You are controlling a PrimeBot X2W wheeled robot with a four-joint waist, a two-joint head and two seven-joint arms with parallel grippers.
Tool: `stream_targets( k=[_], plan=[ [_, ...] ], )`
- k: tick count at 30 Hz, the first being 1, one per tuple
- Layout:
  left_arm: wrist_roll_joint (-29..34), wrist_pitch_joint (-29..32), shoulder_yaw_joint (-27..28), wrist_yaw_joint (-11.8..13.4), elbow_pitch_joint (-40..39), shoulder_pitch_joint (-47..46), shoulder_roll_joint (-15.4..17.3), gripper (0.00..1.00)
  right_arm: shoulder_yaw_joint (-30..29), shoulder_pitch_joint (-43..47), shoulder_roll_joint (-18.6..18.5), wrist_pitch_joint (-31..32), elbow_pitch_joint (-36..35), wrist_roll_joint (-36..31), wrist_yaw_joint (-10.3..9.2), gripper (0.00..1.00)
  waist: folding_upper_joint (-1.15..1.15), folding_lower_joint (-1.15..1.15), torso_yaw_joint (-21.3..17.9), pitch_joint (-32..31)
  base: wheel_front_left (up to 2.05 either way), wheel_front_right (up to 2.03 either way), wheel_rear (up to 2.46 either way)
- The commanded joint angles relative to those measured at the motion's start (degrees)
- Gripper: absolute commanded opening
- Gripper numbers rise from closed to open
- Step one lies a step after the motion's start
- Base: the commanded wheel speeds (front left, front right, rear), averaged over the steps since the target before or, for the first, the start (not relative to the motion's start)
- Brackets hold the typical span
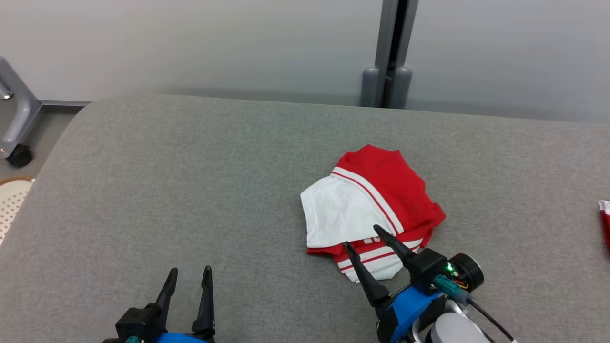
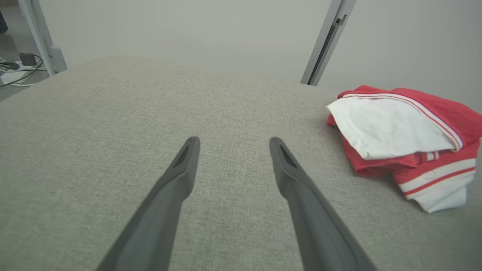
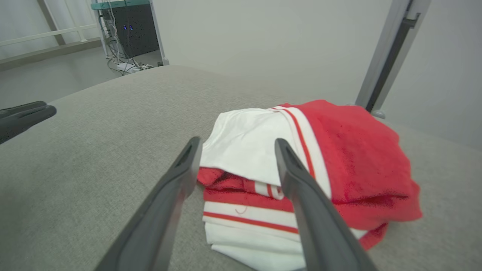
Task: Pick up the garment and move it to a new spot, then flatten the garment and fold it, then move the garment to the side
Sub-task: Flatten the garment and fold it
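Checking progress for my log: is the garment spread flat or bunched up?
Bunched up, not spread flat. The garment lies in a compact heap on the grey cushion, white panel draped over red folds, striped layers beneath.

R gripper (image 3: 237, 142) fingers apart, crumpled red/white garment (image 3: 350, 150) just ahead, grey surface (image 3: 94, 150)

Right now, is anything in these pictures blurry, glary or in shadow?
Head view: soft even light, no glare, shirt sharp. Right wrist view: the right gripper blurs toward the bottom edge, and the post leans with the wide lens. Left wrist view: a faint shadow under the shirt.
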Motion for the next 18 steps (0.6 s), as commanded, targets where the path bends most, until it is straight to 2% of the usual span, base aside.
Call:
stream_targets(
  k=[1, 9, 18],
  plan=[
    [-0.5, -0.2, 0.0, -0.4, 0.2, -1.2, 0.0, 1.00, 1.1, -1.9, -0.2, 0.0, 1.0, -0.3, -0.01, 1.00, 0.00, 0.00, 2.2, 1.7, 0.00, 0.00, 0.00],
    [-0.9, -0.2, 0.1, -0.3, 1.2, -1.9, -0.1, 1.00, 6.7, -10.2, -0.2, 0.6, 10.9, -2.2, -0.01, 1.00, 0.00, 0.00, 6.4, 4.0, 0.00, 0.00, 0.00],
    [-2.7, -0.2, -1.6, -0.3, 1.8, -3.5, -0.1, 1.00, 5.4, -13.9, -0.2, 3.3, 18.4, -4.2, -0.01, 1.00, 0.00, 0.00, 8.4, 5.9, 0.00, 0.00, 0.00]
  ],
)
